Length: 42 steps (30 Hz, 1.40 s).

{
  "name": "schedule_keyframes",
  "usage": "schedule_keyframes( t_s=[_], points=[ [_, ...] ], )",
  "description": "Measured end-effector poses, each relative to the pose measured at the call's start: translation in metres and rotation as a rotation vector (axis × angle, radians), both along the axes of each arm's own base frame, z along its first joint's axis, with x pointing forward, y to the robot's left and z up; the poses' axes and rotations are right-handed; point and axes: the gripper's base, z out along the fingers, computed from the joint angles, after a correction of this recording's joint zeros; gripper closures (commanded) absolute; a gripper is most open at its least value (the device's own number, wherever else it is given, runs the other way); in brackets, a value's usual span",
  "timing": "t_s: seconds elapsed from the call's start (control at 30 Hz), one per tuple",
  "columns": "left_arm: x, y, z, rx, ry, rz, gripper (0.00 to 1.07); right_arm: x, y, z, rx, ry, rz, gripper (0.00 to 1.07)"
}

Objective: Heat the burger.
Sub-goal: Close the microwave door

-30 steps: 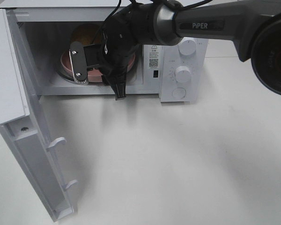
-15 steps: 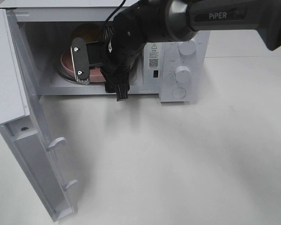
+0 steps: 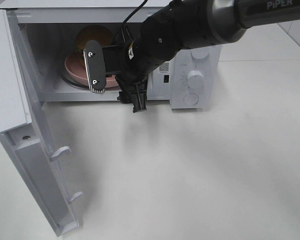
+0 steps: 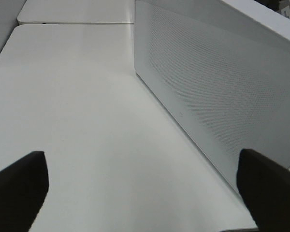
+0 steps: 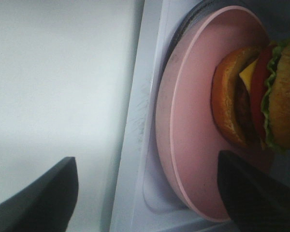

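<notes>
The burger (image 3: 92, 36), with a golden-brown bun, green lettuce, tomato and cheese, sits on a round pink plate (image 3: 74, 67) on the turntable inside the open microwave (image 3: 190, 100). My right gripper (image 3: 117, 85) is at the front of the cavity, open, with nothing between its fingers and just clear of the plate's front rim. In the right wrist view the burger (image 5: 261, 96) and pink plate (image 5: 188, 145) lie ahead of the right gripper (image 5: 145, 159). My left gripper (image 4: 142, 164) is open over bare table beside a perforated white panel (image 4: 217, 96).
The microwave door (image 3: 20, 130) stands swung open at the left, its handle (image 3: 60, 151) facing the table. The control knobs (image 3: 195, 78) are on the right of the microwave's front. White tabletop (image 3: 200, 175) stretches in front.
My right gripper has opened, let go of the pink plate's rim, and drawn back right and toward the cavity's front. The plate with the burger has stayed on the turntable.
</notes>
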Motion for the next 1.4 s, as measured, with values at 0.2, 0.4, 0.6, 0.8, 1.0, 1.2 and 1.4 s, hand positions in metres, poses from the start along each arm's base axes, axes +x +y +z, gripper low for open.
schedule_keyframes(
  t_s=[0.2,0.4,0.6,0.8,1.0,1.2,1.4],
  points=[
    [0.0,0.0,0.0,0.0,0.0,0.0,0.09,-0.021,-0.017,0.007,0.013,0.017,-0.014,0.31],
    [0.0,0.0,0.0,0.0,0.0,0.0,0.09,-0.043,-0.035,0.009,0.033,0.069,-0.068,0.31],
    [0.0,0.0,0.0,0.0,0.0,0.0,0.09,-0.068,-0.055,0.014,0.086,0.127,-0.156,0.31],
    [0.0,0.0,0.0,0.0,0.0,0.0,0.09,-0.081,-0.066,0.016,0.144,0.176,-0.247,0.31],
    [0.0,0.0,0.0,0.0,0.0,0.0,0.09,-0.101,-0.083,0.026,0.33,0.287,-0.496,0.31],
    [0.0,0.0,0.0,0.0,0.0,0.0,0.09,-0.119,-0.098,0.04,0.461,0.373,-0.696,0.31],
    [0.0,0.0,0.0,0.0,0.0,0.0,0.09,-0.137,-0.116,0.05,0.457,0.468,-0.91,0.31]
  ],
)
